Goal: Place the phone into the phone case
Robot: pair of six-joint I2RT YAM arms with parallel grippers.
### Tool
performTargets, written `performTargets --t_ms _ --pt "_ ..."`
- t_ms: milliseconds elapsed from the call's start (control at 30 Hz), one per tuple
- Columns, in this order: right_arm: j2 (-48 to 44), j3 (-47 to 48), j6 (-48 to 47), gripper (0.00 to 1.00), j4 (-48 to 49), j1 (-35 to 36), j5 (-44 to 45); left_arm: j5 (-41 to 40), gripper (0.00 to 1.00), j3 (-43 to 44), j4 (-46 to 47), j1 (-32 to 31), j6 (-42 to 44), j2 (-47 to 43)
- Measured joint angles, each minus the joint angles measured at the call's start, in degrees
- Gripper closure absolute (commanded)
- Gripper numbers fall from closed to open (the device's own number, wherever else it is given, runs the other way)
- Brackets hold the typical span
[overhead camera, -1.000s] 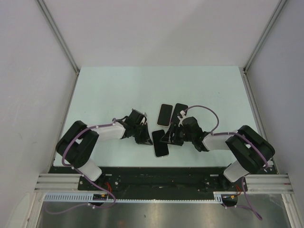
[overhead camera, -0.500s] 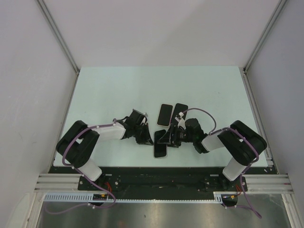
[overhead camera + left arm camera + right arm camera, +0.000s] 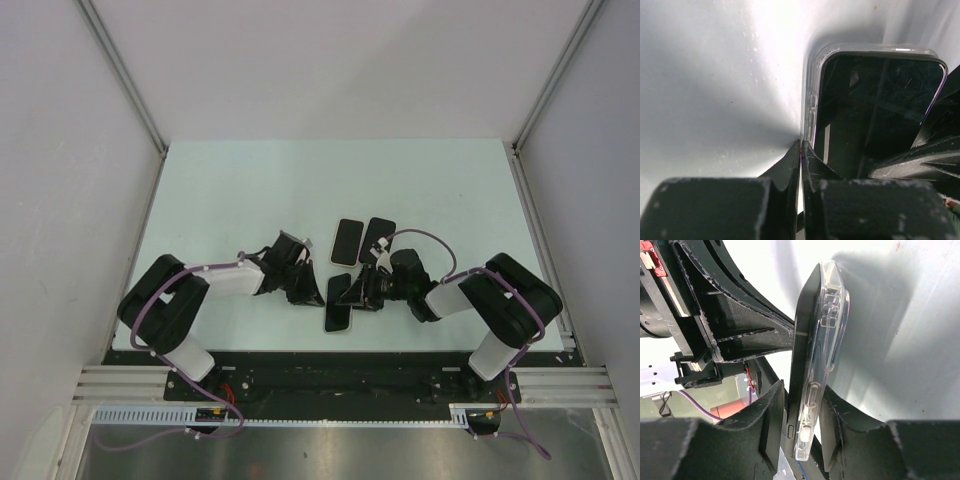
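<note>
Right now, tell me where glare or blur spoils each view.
Left wrist: glare washes out the table, the left tool is slightly blurred, and the phone screen mirrors dark shapes. Right wrist: the table is nearly white at right, the clear case sharp. Top external: even light, soft shadows.

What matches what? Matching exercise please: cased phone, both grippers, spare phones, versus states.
1. black slab phone in transparent plastic case
2. left gripper
3. right gripper
4. two dark flat spare phones

A. lying flat, side by side
B. fingers pressed together at the case edge
C. clamped around phone and case
D. tilted up in a grip

Pairs: 1-D, 2-B, 3-C, 4-A
</note>
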Motion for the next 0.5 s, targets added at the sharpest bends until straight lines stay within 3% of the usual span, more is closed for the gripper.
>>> performTargets --t_ms 133,367,500 --pt "0.0 0.0 -0.28 0.67 -0.04 -0.15 -0.17 0.52 0.88 -1.27 0.09 0.76 0.07 -1.25" --pt "-2.54 -0.2 -0.48 0.71 -1.55 -0.63 -0.72 5.79 0.63 -8.5 1.81 5.84 0.94 -10.19" --pt "-6.12 -0.24 -0.39 0.71 -2.25 -1.09 -2.27 10.27 0.58 -11.52 6.4 6.99 1.07 -15.74"
